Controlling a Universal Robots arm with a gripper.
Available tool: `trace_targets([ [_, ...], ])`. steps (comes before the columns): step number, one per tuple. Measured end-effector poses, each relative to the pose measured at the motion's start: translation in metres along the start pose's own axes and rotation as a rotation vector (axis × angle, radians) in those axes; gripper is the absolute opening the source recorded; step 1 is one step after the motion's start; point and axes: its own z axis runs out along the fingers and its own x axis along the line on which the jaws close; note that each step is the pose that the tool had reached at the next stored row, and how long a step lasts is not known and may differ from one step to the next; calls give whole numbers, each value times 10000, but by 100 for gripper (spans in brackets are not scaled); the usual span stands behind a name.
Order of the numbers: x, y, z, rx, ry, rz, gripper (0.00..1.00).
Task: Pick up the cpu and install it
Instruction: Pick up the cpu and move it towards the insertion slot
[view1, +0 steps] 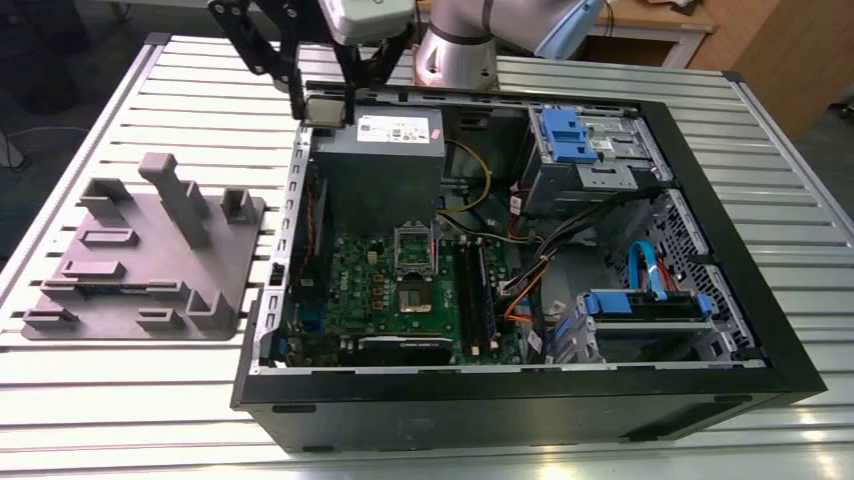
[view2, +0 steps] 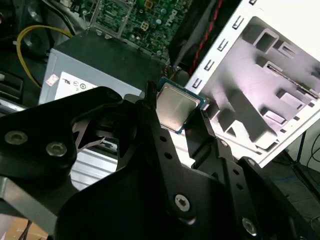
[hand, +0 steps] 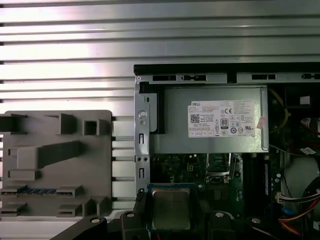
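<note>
The cpu (view1: 324, 108), a small square chip with a silver-grey top, hangs in the air over the far corner of the open computer case, on the exterior view's left. My gripper (view1: 324, 100) is shut on it, one black finger on each of two opposite edges. Both wrist views show the cpu (view2: 175, 106) (hand: 171, 207) clamped between the fingers (view2: 150, 107). The green motherboard (view1: 387, 290) lies on the case floor, and its dark socket (view1: 415, 262) with a raised metal frame sits near the middle. The socket (hand: 219, 165) lies beyond the chip in the first wrist view.
A grey power supply (view1: 380, 160) with a white label fills the case's far corner under the gripper. A grey plastic fixture (view1: 147, 255) with upright blocks stands on the slatted table at the exterior view's left. Blue drive bays (view1: 581, 135) and cables (view1: 534, 270) crowd the case's right side.
</note>
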Motion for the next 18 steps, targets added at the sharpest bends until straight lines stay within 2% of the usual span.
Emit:
trace_targets([
  [16,-565,15,31,0,1,-1,47],
  [17,-629,17,34,0,1,0,47],
  [18,-660,18,35,0,1,0,47],
])
